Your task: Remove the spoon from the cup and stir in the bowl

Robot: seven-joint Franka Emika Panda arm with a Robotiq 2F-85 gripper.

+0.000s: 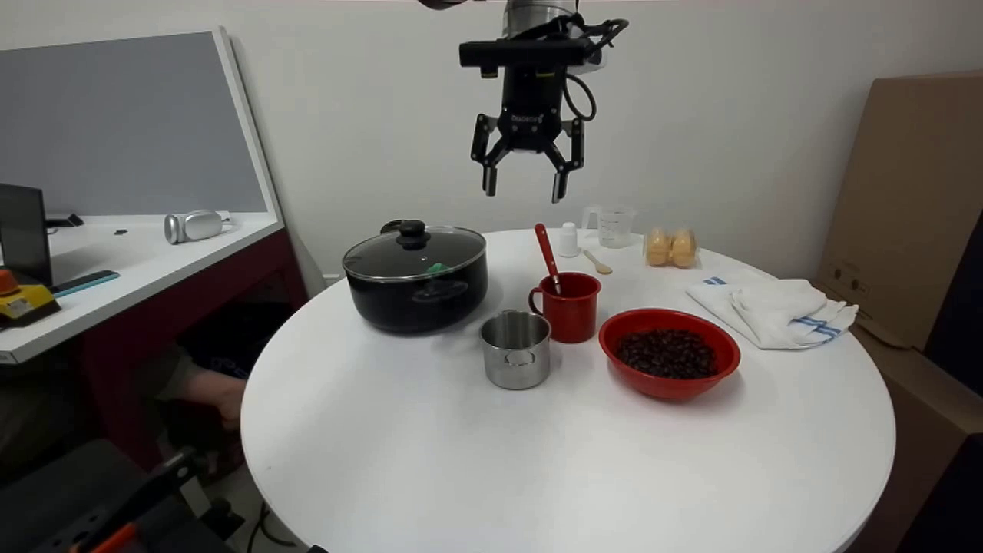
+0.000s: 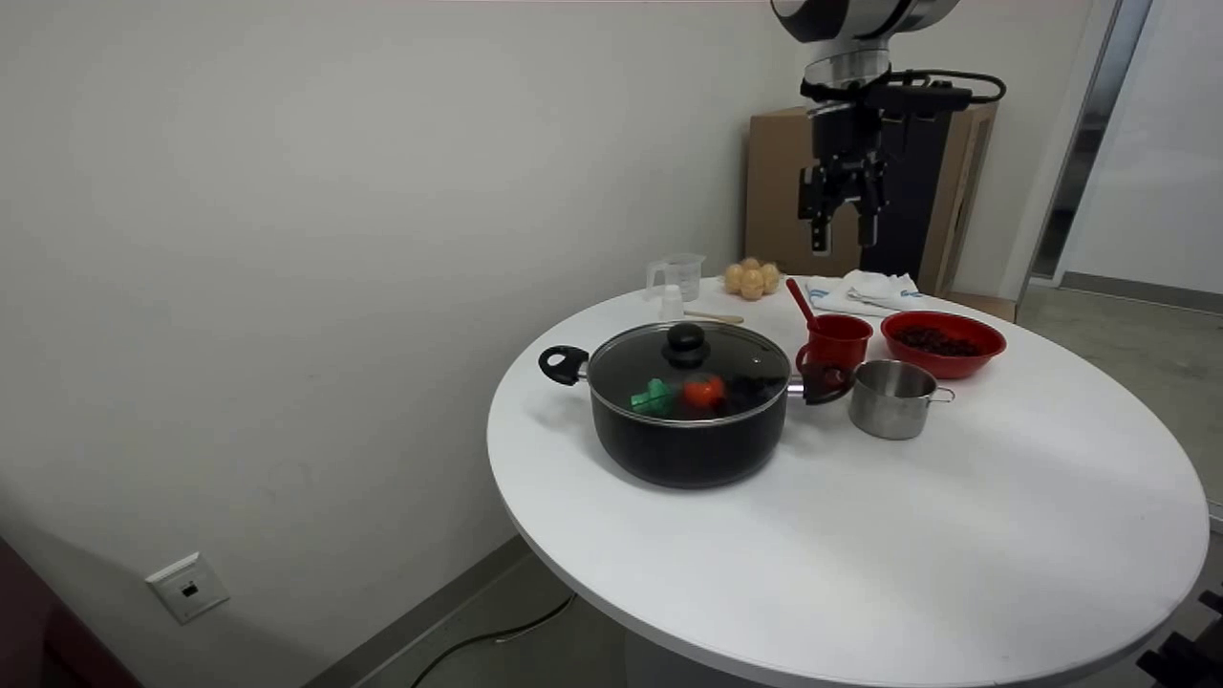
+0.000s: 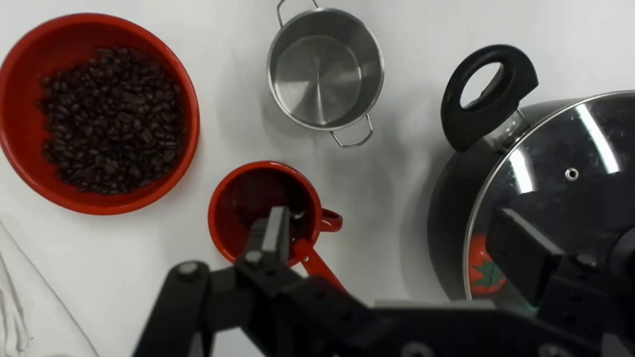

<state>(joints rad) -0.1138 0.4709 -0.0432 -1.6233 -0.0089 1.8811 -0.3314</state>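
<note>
A round, smooth white table [image 1: 445, 476] stands beside a plain pale wall [image 2: 334, 239] that bears a square white socket plate [image 2: 182, 583] low down. In an exterior view a white-topped desk [image 1: 138, 261] stands near the table, bearing silver over-ear headphones [image 1: 196, 226] and backed by a grey panel [image 1: 130, 123] in a white frame; a tall brown cardboard box [image 1: 898, 184] rises on the opposite side. Near the table's edge are a clear measuring jug [image 1: 617, 229], a small white bottle [image 1: 568, 240] and a folded white cloth [image 1: 776, 311] with blue stripes. In both exterior views the slim red-handled spoon [image 1: 547, 252] leans in the small red cylindrical cup [image 1: 574, 319], its handle jutting over the rim. This cup stands between a black pot [image 1: 407, 305] with a glass lid [image 1: 369, 253] and the wide, shallow red bowl [image 1: 668, 389], which holds dark brown coffee beans [image 1: 668, 353]; a shiny steel cup [image 1: 503, 372] with wire handles stands near them. Above hangs the black two-fingered gripper [image 1: 524, 190], its fingers spread wide and free, apart from the spoon.
</note>
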